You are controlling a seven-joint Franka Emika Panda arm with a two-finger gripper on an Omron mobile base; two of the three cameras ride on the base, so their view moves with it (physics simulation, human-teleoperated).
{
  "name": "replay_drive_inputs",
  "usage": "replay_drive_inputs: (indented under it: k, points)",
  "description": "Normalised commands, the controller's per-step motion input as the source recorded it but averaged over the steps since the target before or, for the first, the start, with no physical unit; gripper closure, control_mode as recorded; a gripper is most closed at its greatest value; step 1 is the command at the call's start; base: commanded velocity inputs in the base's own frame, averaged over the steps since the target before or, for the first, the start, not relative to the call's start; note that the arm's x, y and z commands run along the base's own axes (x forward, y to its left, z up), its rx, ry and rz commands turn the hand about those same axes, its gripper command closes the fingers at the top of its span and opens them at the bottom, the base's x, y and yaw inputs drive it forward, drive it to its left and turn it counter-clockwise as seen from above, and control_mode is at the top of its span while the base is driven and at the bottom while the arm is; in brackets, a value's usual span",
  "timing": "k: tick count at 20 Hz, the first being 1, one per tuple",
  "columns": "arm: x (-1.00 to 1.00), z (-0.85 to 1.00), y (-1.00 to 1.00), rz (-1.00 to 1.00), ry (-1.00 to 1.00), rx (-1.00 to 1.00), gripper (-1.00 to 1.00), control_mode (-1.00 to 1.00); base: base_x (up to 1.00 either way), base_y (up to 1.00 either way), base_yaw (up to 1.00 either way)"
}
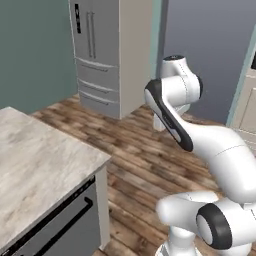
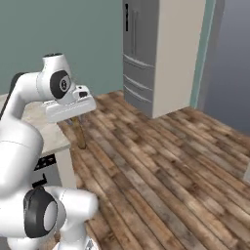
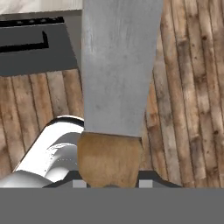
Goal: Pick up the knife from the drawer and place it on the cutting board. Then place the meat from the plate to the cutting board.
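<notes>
My gripper (image 3: 109, 181) is shut on the knife (image 3: 117, 70). In the hand view its brown wooden handle sits between my fingertips and the broad grey blade runs up toward the camera, over the wooden floor. From the right base camera, the gripper (image 2: 77, 118) hangs beside the counter corner, and the knife's handle points down from it toward the floor. The drawer, the cutting board, the meat and the plate are out of view.
A pale marble counter (image 1: 40, 165) with a dark appliance front (image 1: 60, 227) under it stands at the left. A grey fridge (image 1: 97, 55) stands at the back, beside a beige panel. Wooden floor (image 2: 161, 166) spreads open between them.
</notes>
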Motion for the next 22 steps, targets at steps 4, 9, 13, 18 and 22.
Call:
replay_drive_inputs:
  k: [4, 9, 13, 18, 22]
  points:
    - [0.0, 0.0, 0.0, 0.0, 0.0, 0.0, 1.0, 1.0, 0.01, -0.14, 0.65]
    - [0.0, 0.0, 0.0, 0.0, 0.0, 0.0, 1.0, 1.0, 0.0, -0.13, 0.64]
    - [0.0, 0.0, 0.0, 0.0, 0.0, 0.0, 1.0, 1.0, 0.0, -0.07, 0.63]
    - [0.0, 0.0, 0.0, 0.0, 0.0, 0.0, 1.0, 1.0, 0.0, 0.0, 0.57]
    - [0.0, 0.0, 0.0, 0.0, 0.0, 0.0, 1.0, 1.0, 0.03, -0.55, 0.49]
